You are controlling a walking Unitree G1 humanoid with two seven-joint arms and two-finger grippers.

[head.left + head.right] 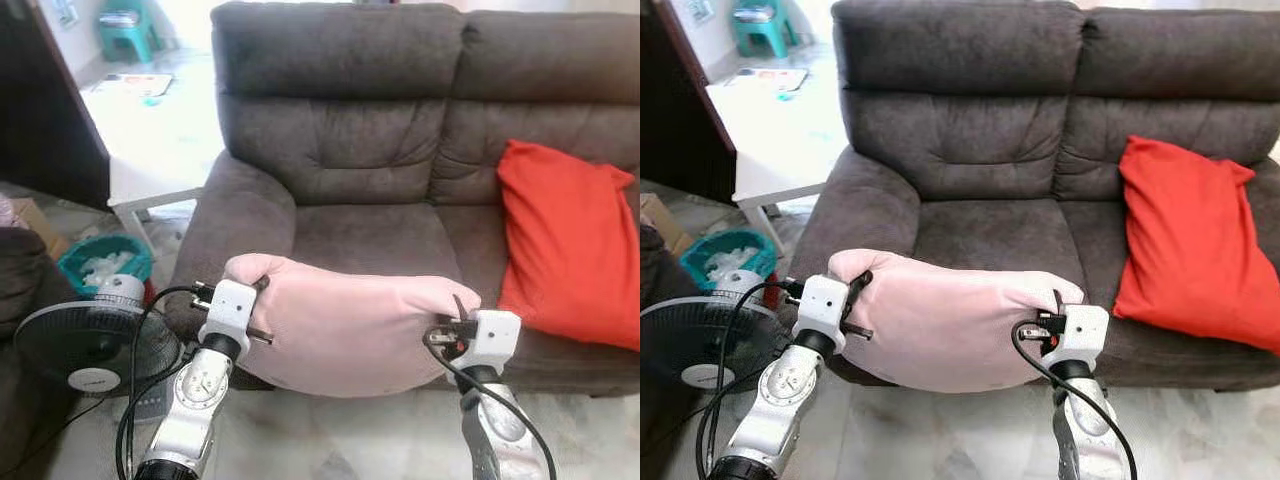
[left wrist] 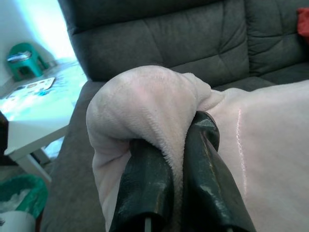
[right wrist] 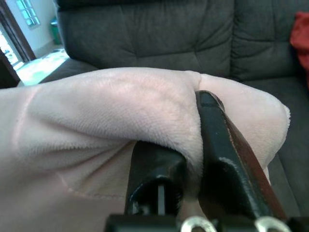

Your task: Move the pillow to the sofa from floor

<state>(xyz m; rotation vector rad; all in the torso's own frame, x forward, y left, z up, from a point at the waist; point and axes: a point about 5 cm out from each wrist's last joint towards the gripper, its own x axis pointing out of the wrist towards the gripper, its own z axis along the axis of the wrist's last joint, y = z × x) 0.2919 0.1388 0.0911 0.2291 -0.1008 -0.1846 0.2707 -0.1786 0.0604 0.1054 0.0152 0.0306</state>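
Both hands clenched on pink pillow (image 1: 350,330): my L hand (image 1: 262,285) at its left end, R hand (image 1: 462,308) at right, w/ pillow lifted in front of sofa (image 1: 350,160).

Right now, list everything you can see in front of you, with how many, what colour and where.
pink pillow: one, pale pink, held up in front of the sofa's left seat, pinched at both ends
sofa: one, dark grey, straight ahead
red pillow: one, red, leaning on the sofa's right seat and backrest
white table: one, white, left of the sofa
fan: one, black with white hub, on the floor at lower left
basket: one, teal, on the floor by the table
green stool: one, green, far back left
left pincer: one, black fingers, shut on the pink pillow's left end
right pincer: one, black fingers, shut on the pink pillow's right end
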